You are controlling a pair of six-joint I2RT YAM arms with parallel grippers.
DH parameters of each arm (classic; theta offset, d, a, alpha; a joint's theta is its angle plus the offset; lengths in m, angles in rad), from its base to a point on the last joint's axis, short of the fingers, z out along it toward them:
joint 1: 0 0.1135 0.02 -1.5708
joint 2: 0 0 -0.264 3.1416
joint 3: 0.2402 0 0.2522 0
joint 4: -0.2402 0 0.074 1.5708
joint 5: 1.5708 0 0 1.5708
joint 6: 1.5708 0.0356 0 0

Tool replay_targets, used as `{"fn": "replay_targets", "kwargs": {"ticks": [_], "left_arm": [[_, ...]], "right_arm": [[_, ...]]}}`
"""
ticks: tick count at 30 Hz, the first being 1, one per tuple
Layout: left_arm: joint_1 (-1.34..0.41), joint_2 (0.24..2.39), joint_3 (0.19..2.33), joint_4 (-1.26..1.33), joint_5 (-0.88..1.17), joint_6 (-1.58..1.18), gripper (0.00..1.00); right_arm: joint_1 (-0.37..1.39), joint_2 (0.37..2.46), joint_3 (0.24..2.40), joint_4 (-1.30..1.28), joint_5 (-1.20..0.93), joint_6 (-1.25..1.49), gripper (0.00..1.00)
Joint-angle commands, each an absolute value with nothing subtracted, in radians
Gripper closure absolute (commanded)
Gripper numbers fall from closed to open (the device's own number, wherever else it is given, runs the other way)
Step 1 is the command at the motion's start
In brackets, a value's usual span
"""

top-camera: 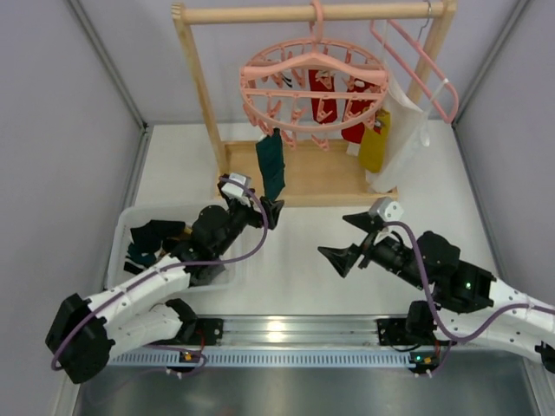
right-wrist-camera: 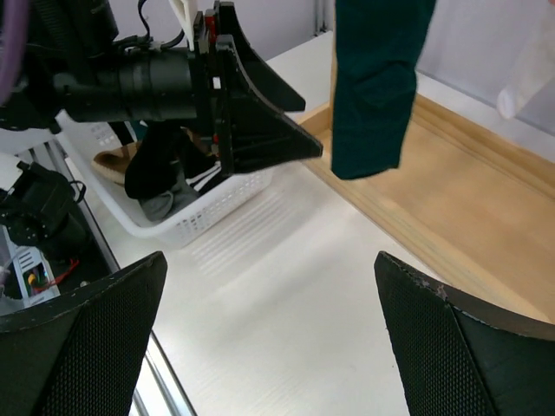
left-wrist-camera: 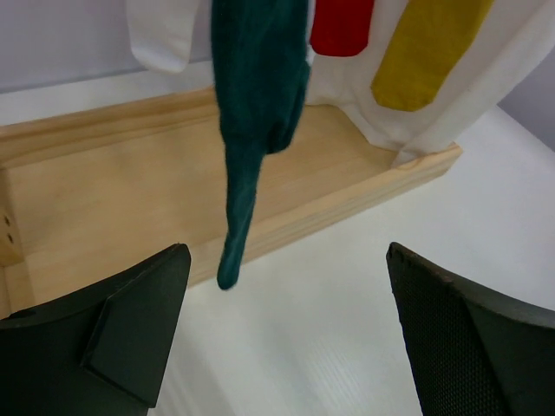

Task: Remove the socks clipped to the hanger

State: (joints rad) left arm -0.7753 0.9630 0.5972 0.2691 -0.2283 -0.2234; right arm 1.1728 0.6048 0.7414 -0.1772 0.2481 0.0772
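The left claw (left-wrist-camera: 286, 258) and right claw (right-wrist-camera: 270, 262) both gape apart, empty. A teal sock (top-camera: 271, 165) hangs at the hanger's (top-camera: 246, 87) 7 o'clock, near the left claw.

Bright, even light falls from above, leaving only faint, soft shadows on the white table (top-camera: 303, 269). A white glare patch sits on the metal rail (top-camera: 277, 330) at the near edge. In both wrist views the dark fingers (left-wrist-camera: 130, 334) nearest the lens look soft (the table shows a streaked sheen there).
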Motion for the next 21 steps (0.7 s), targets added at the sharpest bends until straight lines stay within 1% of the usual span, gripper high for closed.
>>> {"fn": "replay_targets", "kwargs": {"ticks": [1,4,9,12,14,17,18,21], "left_arm": [[-0.663,1.023,0.476,0.752,-0.049,-0.141,0.02],[-0.589,1.116,0.494,0.854,-0.005,-0.126,0.02],[-0.563,1.273,0.567,0.913,-0.005,-0.063,0.02],[-0.543,1.324,0.600,0.939,-0.005,-0.054,0.02],[-0.519,1.345,0.607,0.976,0.060,-0.063,0.03],[-0.499,1.371,0.627,0.991,0.101,-0.078,0.14],[-0.499,1.377,0.629,0.997,0.104,-0.081,0.19],[-0.497,1.381,0.626,1.026,0.130,-0.097,0.29]], "right_arm": [[1.161,0.542,0.732,-0.278,0.275,0.106,0.01],[1.161,0.519,0.735,-0.287,0.242,0.101,0.01],[1.163,0.538,0.733,-0.278,0.206,0.095,0.01],[1.161,0.572,0.738,-0.273,0.190,0.089,0.01],[1.161,0.586,0.735,-0.264,0.173,0.084,0.01],[1.163,0.592,0.729,-0.255,0.164,0.080,0.01],[1.161,0.592,0.726,-0.247,0.163,0.078,0.01],[1.161,0.588,0.723,-0.238,0.150,0.078,0.01]]}}
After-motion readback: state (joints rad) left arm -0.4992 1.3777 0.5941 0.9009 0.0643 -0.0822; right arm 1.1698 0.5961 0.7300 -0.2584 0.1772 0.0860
